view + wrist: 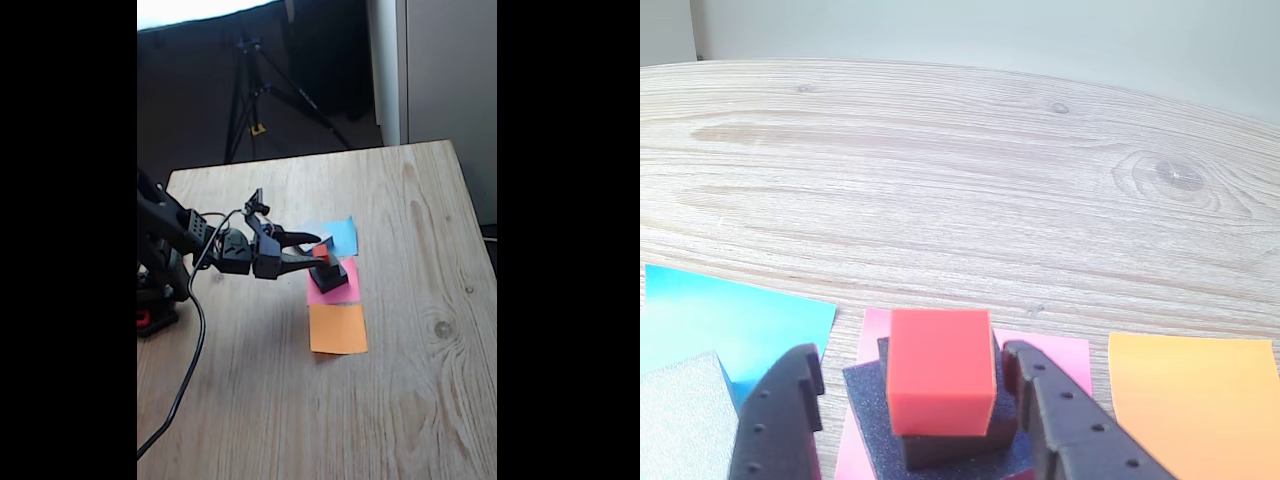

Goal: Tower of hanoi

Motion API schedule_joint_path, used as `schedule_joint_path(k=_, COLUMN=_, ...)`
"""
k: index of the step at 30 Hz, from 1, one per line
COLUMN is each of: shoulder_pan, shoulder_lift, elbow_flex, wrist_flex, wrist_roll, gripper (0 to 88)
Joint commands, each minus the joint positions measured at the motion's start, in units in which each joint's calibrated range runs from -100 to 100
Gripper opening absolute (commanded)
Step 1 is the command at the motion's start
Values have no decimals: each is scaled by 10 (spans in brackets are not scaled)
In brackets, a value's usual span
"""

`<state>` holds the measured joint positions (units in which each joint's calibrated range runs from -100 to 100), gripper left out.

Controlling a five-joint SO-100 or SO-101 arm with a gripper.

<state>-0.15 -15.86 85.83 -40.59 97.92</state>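
Wooden table (420,400), dark tripod (250,90) behind, bright window above.

1. The table (960,150) is light wood with visible grain and knots, matt.
2. The red cube (940,372) looks like smooth matt foam.
3. The black blocks (872,415) look like rough, grainy foam.
4. The gripper fingers (780,420) are matt black plastic.

Fixed view exposure: daylight, blown-out white patch at top edge; dark background behind table (400,400).
Fixed view sharpness: soft, low detail; black bars left and right.
Fixed view shadows: faint, short.
Wrist view exposure: bright, even, washed-out far edge.
Wrist view distortion: table (960,180) horizon bows, fisheye-like.
Wrist view focus: wood grain sharp.
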Motion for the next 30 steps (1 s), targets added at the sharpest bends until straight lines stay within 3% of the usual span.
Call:
schedule_joint_path(k=1, shoulder_pan=-9, shoulder_lift=-3, elbow_flex=-16, wrist_flex=-5, wrist_roll=19, gripper=175)
schedule_joint_path(k=30, shoulder_pan=-14, shoulder_lift=10, elbow_flex=-26, wrist_flex=2, wrist_roll=16, gripper=143)
